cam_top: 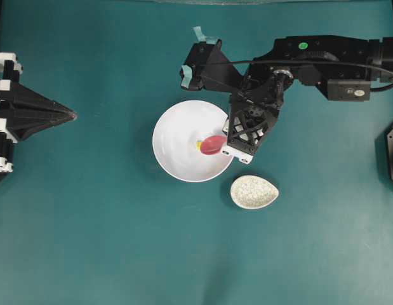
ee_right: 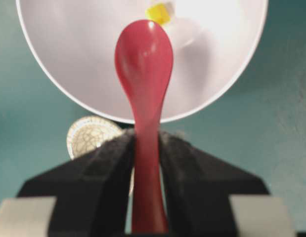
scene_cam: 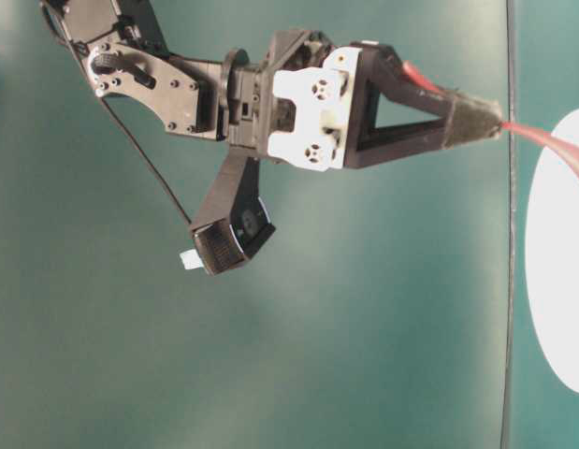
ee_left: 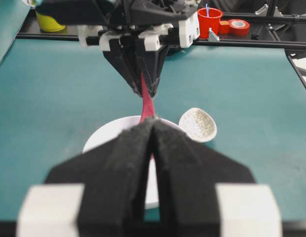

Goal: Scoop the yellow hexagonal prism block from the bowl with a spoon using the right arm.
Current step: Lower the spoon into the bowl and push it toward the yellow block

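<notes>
The yellow hexagonal prism block [ee_right: 159, 13] lies on the floor of the large white bowl [cam_top: 174, 155], somewhat toward the side nearest the right arm. In the right wrist view it sits just beyond the tip of the red-pink spoon [ee_right: 144, 61], slightly off to one side of the scoop's centre line; whether the tip already touches it cannot be told. In the overhead view the same spoon's scoop [cam_top: 213, 144] hangs over the inside of the bowl with the yellow block showing at its far edge.

The right gripper [ee_right: 145, 148] is clamped narrowly on the spoon's handle, its padded fingers pressing both sides, and the scoop points forward into the bowl. The left gripper [ee_left: 152, 129] rests well apart at the left side of the table, its jaws pressed together with nothing between them.

The step in hand looks like the approach for the scoop itself: spoon gripped, tip at the block, block not yet in the scoop. The next move likely calls for lowering the tip to the bowl's floor and sliding it under the block with a small sideways correction, then tilting the scoop up. Being tiny, the block could easily skid ahead along the smooth bowl.

A small speckled egg-shaped dish [cam_top: 254, 191] stands just beside the bowl, apart from the action.
</notes>
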